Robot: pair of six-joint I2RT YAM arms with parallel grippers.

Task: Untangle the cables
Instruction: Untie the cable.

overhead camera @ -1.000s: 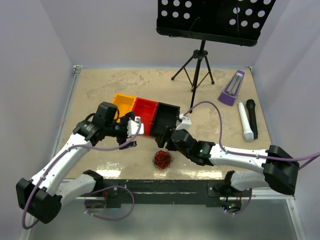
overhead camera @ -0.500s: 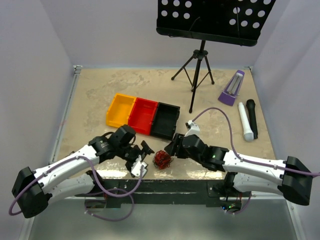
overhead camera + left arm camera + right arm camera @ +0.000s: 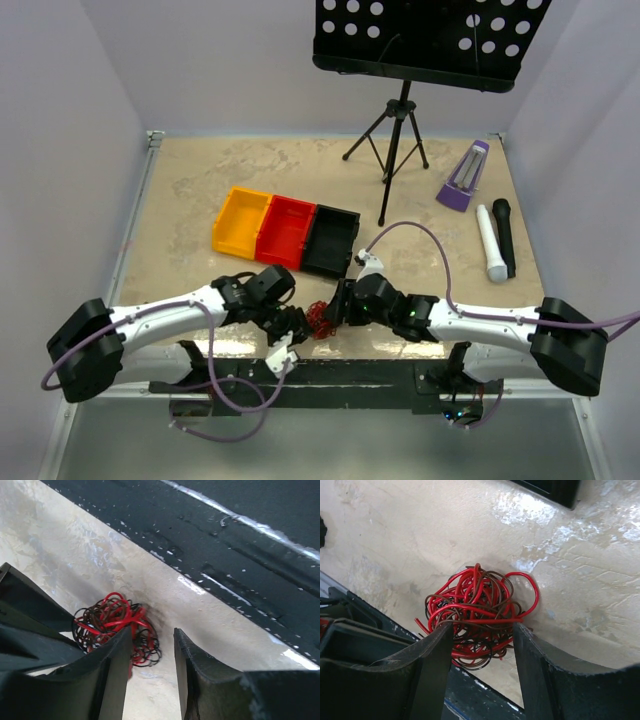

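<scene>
The cables (image 3: 321, 317) are one small ball of thin red and dark brown wires lying near the table's front edge. In the right wrist view the cables (image 3: 477, 611) fill the gap of my right gripper (image 3: 481, 627), whose two fingertips press into the ball's sides. My right gripper (image 3: 337, 309) reaches it from the right. My left gripper (image 3: 298, 326) is low on the left side of the ball. In the left wrist view the cables (image 3: 116, 625) lie beside the left finger (image 3: 112, 670). The edge of the ball shows between the fingers of my left gripper (image 3: 152, 632), which is partly open and closing.
Orange (image 3: 240, 222), red (image 3: 287, 232) and black (image 3: 332, 242) bins stand in a row behind the ball. A music stand (image 3: 398, 130), a purple metronome (image 3: 463, 175), a white microphone (image 3: 490, 245) and a black microphone (image 3: 503, 232) are at the back right. The black front rail (image 3: 330, 370) runs just below the ball.
My left arm has swung from the bins down to the front edge beside the ball, and its jaws have narrowed. My right gripper has moved onto the ball and closed in on it.
</scene>
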